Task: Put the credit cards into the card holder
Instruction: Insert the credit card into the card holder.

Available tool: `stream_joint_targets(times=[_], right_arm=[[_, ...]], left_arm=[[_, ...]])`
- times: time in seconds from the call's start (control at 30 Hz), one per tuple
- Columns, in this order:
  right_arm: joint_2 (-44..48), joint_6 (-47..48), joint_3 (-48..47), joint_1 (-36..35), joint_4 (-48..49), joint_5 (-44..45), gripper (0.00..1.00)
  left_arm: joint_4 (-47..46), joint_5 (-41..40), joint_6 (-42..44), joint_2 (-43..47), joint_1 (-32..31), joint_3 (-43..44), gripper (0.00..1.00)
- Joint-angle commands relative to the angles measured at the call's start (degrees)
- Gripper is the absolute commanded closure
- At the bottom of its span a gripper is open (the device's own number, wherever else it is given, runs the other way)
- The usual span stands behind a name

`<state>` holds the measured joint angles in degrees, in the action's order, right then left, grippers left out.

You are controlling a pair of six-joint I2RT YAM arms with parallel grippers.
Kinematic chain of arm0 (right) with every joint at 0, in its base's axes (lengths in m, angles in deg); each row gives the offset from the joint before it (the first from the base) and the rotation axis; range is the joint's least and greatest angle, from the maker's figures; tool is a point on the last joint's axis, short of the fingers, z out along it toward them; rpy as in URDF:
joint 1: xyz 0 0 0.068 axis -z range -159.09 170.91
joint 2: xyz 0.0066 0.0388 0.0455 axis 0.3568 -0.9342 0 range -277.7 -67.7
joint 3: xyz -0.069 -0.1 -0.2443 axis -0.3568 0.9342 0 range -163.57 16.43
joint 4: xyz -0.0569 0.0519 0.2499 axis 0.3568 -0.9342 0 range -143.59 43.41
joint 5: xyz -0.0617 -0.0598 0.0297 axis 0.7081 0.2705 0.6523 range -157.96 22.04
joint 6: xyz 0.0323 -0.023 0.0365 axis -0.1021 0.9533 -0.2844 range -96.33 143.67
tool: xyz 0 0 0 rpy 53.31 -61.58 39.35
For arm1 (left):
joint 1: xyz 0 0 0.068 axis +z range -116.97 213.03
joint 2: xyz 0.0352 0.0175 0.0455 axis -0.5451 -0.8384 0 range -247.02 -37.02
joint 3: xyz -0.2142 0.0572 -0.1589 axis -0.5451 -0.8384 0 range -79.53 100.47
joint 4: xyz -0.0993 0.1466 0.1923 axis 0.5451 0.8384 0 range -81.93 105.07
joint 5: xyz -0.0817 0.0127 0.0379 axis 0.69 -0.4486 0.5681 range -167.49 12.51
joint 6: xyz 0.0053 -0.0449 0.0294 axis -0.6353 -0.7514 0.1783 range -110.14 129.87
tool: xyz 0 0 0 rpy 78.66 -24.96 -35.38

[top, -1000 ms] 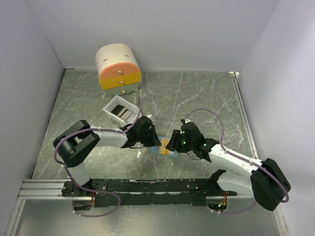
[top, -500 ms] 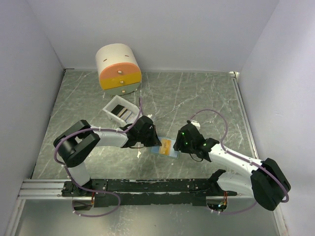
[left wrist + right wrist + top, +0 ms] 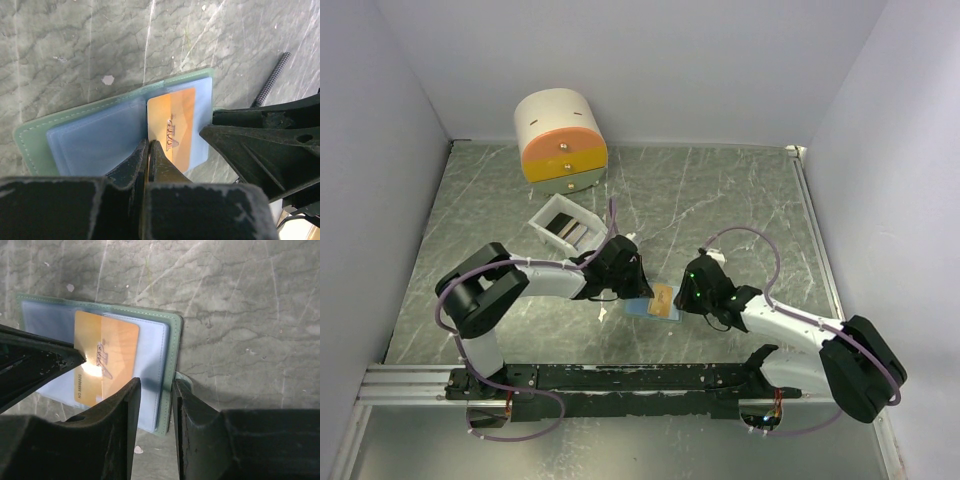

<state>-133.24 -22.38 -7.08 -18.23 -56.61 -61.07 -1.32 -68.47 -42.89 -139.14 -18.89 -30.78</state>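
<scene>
grey marbled table (image 3: 740, 200), pale walls (image 3: 650, 60), card holder (image 3: 640, 308)

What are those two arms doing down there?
Two robot arms are filling a card holder that lies open on the table. An orange card is partly slid into its pale blue inside. The left end effector, fingers together, sits at the card's edge near the fold. The right end effector hovers slightly open at the holder's outer edge.
</scene>
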Motion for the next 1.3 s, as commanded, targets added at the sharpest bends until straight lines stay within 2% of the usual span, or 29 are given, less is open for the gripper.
stream_joint_targets(times=[0.0,0.3,0.4,0.67,0.8,0.9,1.13,1.27], right_arm=[[-0.3,-1.4,2.4,-0.2,4.3,-5.8,0.68],[-1.6,-5.1,3.6,-0.3,10.0,-11.0,0.67],[-1.5,-5.0,3.7,-0.3,10.7,-11.4,0.67],[-0.3,-1.3,4.1,-0.3,10.5,-10.7,0.68],[0.3,-0.4,4.5,-0.3,10.8,-10.3,0.69],[1.1,-0.2,5.0,-0.3,11.6,-10.4,0.7],[0.4,0.6,4.7,-0.3,12.2,-9.7,0.72],[-0.7,1.4,4.2,-0.3,12.9,-9.3,0.74]], left_arm=[[1.5,-1.3,-1.0,0.0,-0.8,0.2,0.93],[2.6,-4.0,-3.6,4.0,-0.8,-4.0,0.93],[0.3,-3.2,-4.4,4.7,-0.8,-5.5,0.93],[-3.8,-0.4,-5.1,6.3,-0.9,-6.9,0.75],[-4.7,-0.1,-4.7,7.4,-0.8,-6.9,0.71],[-6.2,1.0,-4.7,6.8,-0.8,-7.0,0.81],[-7.8,2.4,-5.0,4.9,-0.9,-7.1,0.84],[-7.5,3.1,-4.9,4.0,-1.1,-6.2,0.92]])
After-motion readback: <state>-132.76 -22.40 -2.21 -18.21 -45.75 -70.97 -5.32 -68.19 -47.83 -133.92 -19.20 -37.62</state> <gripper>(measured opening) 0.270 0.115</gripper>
